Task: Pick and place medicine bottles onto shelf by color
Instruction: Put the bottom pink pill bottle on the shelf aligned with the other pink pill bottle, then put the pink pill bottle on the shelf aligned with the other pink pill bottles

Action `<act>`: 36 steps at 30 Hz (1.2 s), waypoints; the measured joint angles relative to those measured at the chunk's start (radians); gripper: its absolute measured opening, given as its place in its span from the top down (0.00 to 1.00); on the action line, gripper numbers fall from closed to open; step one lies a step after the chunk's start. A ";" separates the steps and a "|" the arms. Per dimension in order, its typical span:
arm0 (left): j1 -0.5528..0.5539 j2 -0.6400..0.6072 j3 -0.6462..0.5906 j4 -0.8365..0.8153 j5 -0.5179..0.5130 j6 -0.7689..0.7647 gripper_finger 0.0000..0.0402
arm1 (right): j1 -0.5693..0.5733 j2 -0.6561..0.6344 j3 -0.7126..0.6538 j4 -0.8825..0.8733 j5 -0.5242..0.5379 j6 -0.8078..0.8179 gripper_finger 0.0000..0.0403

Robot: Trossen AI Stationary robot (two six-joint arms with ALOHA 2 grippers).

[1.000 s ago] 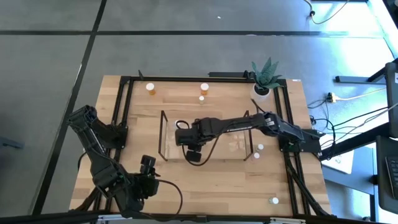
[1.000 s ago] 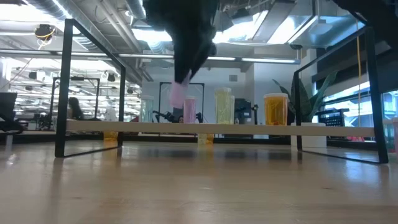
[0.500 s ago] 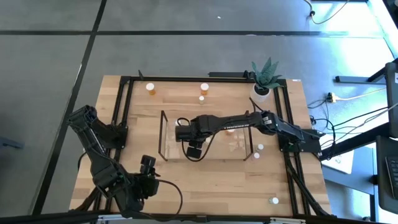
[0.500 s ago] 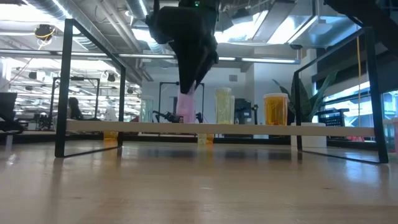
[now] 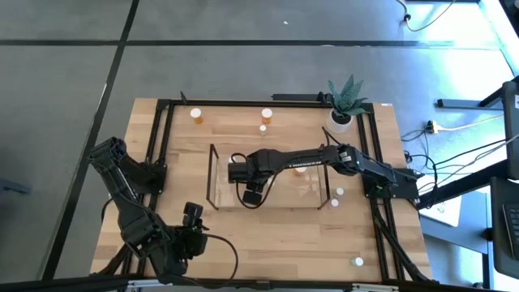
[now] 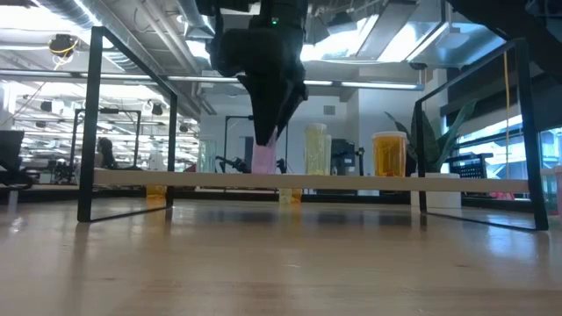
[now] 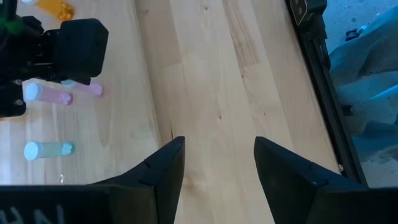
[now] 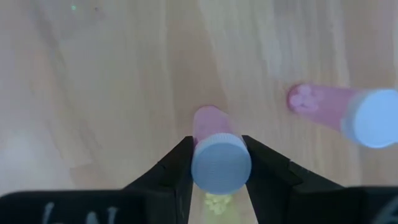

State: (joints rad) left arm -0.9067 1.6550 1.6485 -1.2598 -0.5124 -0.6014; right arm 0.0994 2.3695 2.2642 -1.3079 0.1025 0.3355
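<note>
Right now the right gripper is pinching a pink bottle by its capped end over the shelf, just beside another pink bottle standing there. Letting go while it is tilting risks toppling it into that neighbour. Meanwhile the left gripper is waiting, parted and empty, near the table's front edge.

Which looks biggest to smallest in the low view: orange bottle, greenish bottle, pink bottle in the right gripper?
1. Orange bottle, widest.
2. Greenish bottle, as tall but slimmer.
3. Pink bottle, partly hidden by the right gripper, so its rank is unsure.
</note>
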 joint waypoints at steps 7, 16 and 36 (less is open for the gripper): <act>0.000 0.000 0.000 0.000 0.000 0.000 0.54 | -0.008 0.000 0.000 0.014 -0.019 0.001 0.65; 0.000 0.000 0.000 0.000 0.000 0.000 0.54 | -0.011 0.000 0.000 0.019 -0.018 0.000 0.57; 0.000 0.000 0.000 0.000 0.000 -0.007 0.54 | -0.013 -0.016 0.000 0.023 -0.025 0.001 0.41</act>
State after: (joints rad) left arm -0.9062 1.6550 1.6485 -1.2601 -0.5121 -0.6087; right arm 0.0868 2.3532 2.2642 -1.2852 0.0772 0.3368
